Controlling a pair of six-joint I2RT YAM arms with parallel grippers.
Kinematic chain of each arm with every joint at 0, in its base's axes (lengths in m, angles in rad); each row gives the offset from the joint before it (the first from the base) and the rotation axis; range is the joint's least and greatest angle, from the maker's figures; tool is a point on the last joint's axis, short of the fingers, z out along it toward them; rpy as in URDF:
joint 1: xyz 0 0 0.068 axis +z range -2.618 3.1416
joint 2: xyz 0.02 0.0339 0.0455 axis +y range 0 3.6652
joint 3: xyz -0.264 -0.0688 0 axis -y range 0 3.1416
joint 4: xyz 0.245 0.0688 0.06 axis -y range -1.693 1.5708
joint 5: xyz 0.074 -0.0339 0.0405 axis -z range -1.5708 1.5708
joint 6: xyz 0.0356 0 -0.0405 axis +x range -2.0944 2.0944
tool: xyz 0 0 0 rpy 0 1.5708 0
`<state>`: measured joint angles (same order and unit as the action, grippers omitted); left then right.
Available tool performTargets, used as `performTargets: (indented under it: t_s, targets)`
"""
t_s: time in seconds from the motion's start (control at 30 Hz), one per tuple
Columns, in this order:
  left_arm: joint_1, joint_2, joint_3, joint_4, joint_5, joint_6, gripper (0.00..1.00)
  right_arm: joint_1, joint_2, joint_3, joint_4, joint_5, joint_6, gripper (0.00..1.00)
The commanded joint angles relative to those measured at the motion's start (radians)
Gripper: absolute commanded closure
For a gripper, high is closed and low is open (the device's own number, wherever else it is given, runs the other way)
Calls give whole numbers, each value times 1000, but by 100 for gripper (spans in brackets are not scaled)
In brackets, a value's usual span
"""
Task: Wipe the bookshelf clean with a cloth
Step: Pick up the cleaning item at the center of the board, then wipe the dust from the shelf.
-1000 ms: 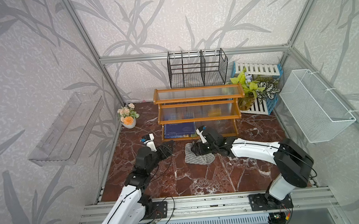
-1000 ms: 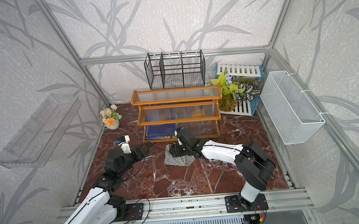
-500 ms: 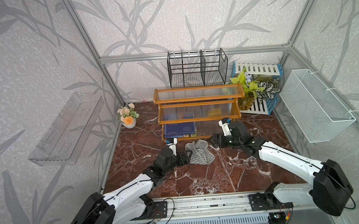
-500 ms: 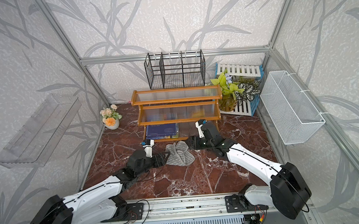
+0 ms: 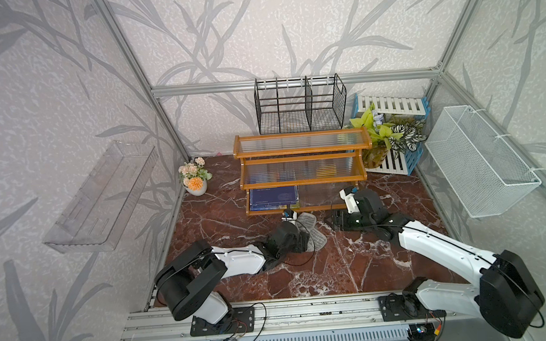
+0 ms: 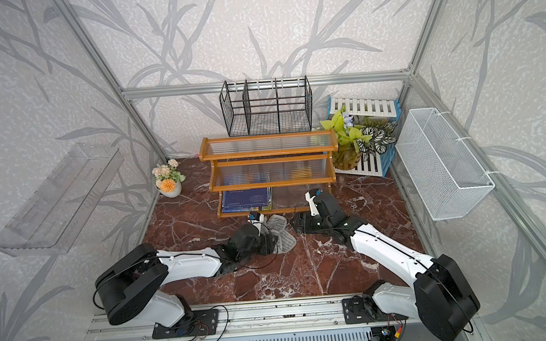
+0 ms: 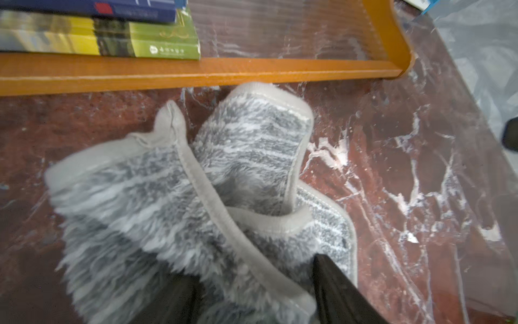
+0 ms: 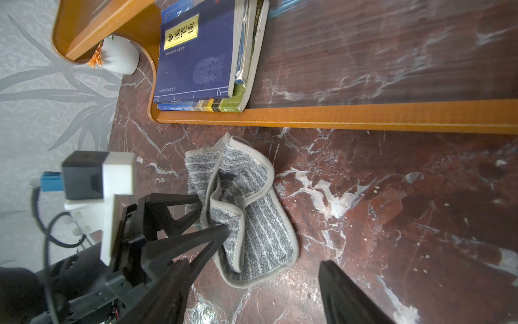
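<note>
Cloth (image 8: pixel 255 232) lies bunched on the marble floor, just in front of the bookshelf (image 5: pixel 301 150) bottom rail, near the stacked books (image 5: pixel 273 197). It looks soft, light and floppy; it will sag and drag rather than slip. Best pinched at the raised hemmed fold. Left gripper (image 8: pixel 214 214) straddles that fold, jaws roughly half apart, fingertips against fabric; can't tell if it's really pinched. Right gripper (image 5: pixel 336 221) sits low beside the cloth, jaws wide, empty. Books fill the bottom tier's end nearer the flower pot (image 5: pixel 195 183), blocking a wipe there. Plant (image 5: pixel 384 134) and black wire rack (image 5: pixel 300 110) stand behind, out of the way.
</note>
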<state>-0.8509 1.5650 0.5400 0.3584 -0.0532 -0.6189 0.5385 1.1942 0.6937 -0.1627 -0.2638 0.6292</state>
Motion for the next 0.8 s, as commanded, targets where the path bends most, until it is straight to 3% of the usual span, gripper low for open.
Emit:
performTargets:
  t_s: [0.0,0.1,0.17,0.2,0.27,0.5,0.63,0.77]
  targets:
    - [-2,58,21,-97,-62,24,46,-15,-29,-14,-8,-5,7,25]
    - [-1,87,25,-135,-78,20,58,-24,-36,-18,-7,-8,10,26]
    - [8,80,16,-139,-76,15,73,-29,-40,-20,-8,-9,12,27]
    - [15,67,9,-134,-71,12,86,-31,-42,-22,-9,-8,13,27]
    - [37,22,-13,-123,-54,5,99,-35,-45,-24,-7,-8,15,27]
    - [199,-294,-142,-175,-18,-50,100,-42,-44,-23,-7,-6,21,28]
    - [360,-484,-197,-249,-54,-63,100,-51,-38,-24,-1,-9,20,28]
    - [590,-547,-210,-285,15,-73,100,-66,-40,-23,1,-19,21,29]
